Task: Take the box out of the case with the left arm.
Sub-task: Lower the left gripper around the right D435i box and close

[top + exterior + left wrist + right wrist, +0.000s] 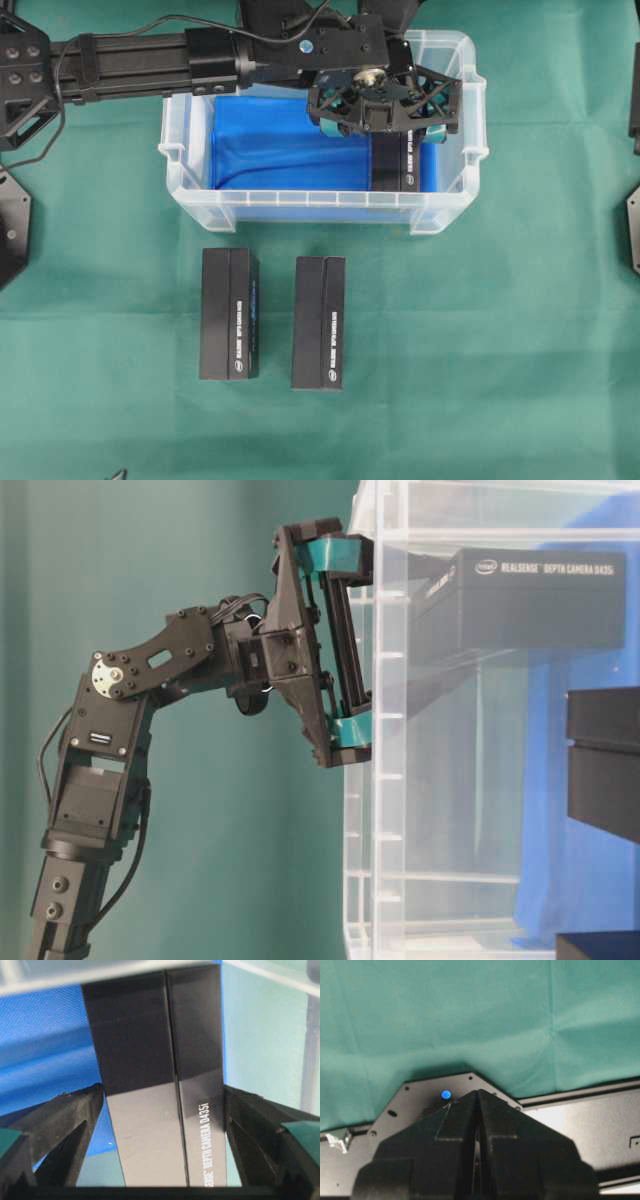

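- Around the middle of the green cloth (480, 380): two black camera boxes (229, 313) (319, 322) lying side by side, outside the case.
- Behind them, the case (310, 210); third box (160, 1075) lies at its right end on the blue lining (270, 150).
- Left gripper (383, 100) spread wide, straddling this box, fingers (75, 1115) beside both long sides.
- Judgement: sink evenly, centre, then close.
- Right gripper (477, 1135) pressed together, away.

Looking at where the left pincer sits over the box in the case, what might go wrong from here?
1. The box lies close to the right wall of the case; the open left pincer has a finger on that side that may catch the wall or rim.
2. The box's faces look glossy in the wrist view, so it may slip while lifted.
3. A tilted box might snag the rim on its way out.
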